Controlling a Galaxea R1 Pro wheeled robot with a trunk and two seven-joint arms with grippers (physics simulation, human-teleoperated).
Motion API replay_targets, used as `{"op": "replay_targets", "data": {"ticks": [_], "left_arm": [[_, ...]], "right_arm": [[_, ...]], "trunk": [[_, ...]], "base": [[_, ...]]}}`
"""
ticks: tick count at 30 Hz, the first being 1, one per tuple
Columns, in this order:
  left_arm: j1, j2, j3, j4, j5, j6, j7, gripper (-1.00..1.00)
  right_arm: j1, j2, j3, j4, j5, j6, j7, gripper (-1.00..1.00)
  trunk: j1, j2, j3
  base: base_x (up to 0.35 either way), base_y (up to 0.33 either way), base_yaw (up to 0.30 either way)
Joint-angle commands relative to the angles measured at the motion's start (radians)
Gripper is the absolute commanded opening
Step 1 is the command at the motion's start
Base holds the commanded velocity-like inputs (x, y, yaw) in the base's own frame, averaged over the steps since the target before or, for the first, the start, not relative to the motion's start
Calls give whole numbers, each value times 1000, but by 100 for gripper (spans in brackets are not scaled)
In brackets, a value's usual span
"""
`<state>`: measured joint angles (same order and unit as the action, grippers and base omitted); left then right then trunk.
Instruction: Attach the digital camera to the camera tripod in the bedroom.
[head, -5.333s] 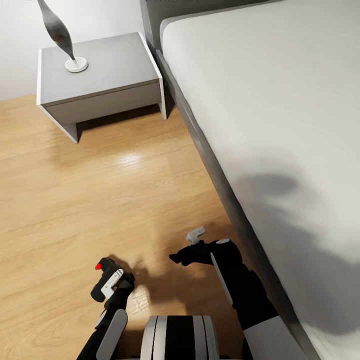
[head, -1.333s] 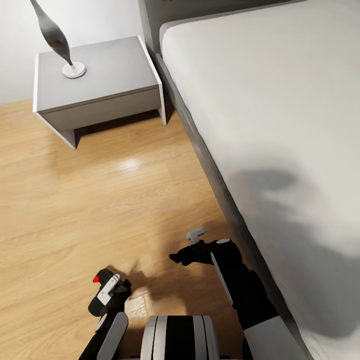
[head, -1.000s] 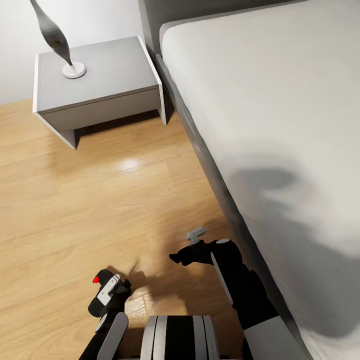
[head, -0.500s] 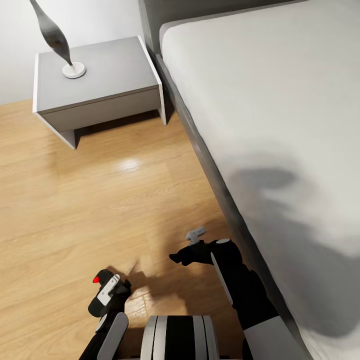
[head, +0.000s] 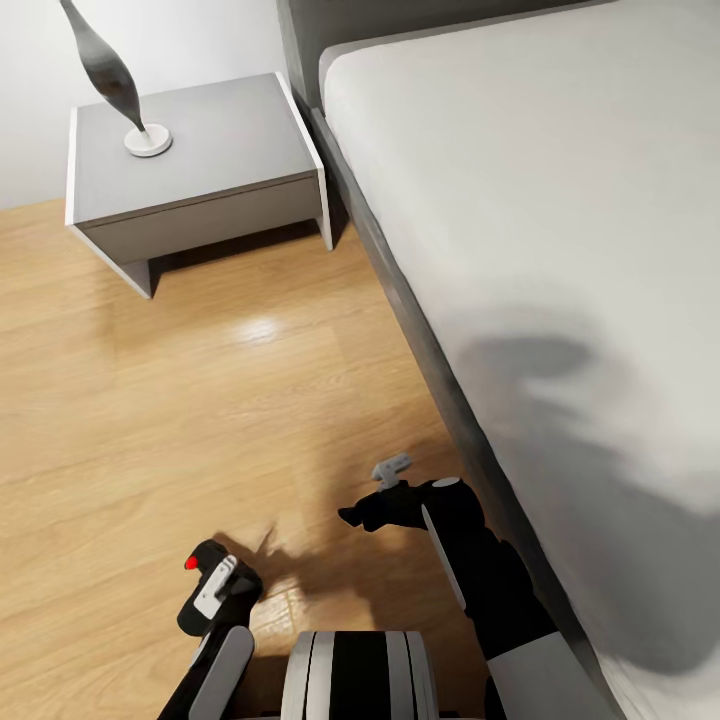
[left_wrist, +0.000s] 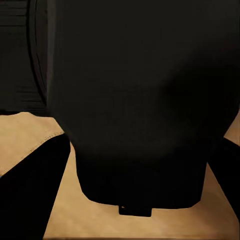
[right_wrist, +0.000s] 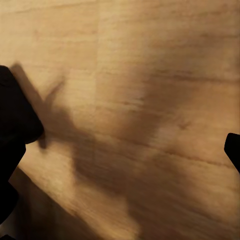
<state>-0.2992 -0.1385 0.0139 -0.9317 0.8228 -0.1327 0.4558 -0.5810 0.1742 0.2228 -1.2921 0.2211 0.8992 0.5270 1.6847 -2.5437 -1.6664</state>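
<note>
Indoors, wood plank floor (head: 200, 400), grey bed (head: 560, 250), left jaws clamping digital camera (left_wrist: 135, 100), right jaws spread, empty.

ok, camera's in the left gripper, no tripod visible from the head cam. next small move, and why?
Probably turn the base away from the bed and nightstand to find the tripod. The left gripper holds the digital camera low over the floor; the right gripper holds nothing.

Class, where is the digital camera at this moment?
In the head view the digital camera sits in the left gripper, low on the left above the wood floor, across from the right gripper and the bed.
</note>
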Motion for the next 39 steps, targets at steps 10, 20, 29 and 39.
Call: {"op": "replay_targets", "data": {"ticks": [10,20,29,39], "left_arm": [[0,0,0,-2,28,-5,1,-100],[0,-4,-120,-403,-92,5,213,-100],[0,-5,-313,-479,-218,7,453,-100],[0,-6,-356,-552,-277,13,526,-100]], "right_arm": [[0,0,0,-1,11,3,8,100],[0,0,-14,-3,9,-1,10,100],[0,0,-14,-4,9,-2,11,100],[0,0,-15,-4,9,0,11,100]], "trunk": [[0,0,-1],[0,0,-1],[0,0,-1],[0,0,-1]], "base": [[0,0,0],[0,0,0],[0,0,0],[0,0,0]]}}
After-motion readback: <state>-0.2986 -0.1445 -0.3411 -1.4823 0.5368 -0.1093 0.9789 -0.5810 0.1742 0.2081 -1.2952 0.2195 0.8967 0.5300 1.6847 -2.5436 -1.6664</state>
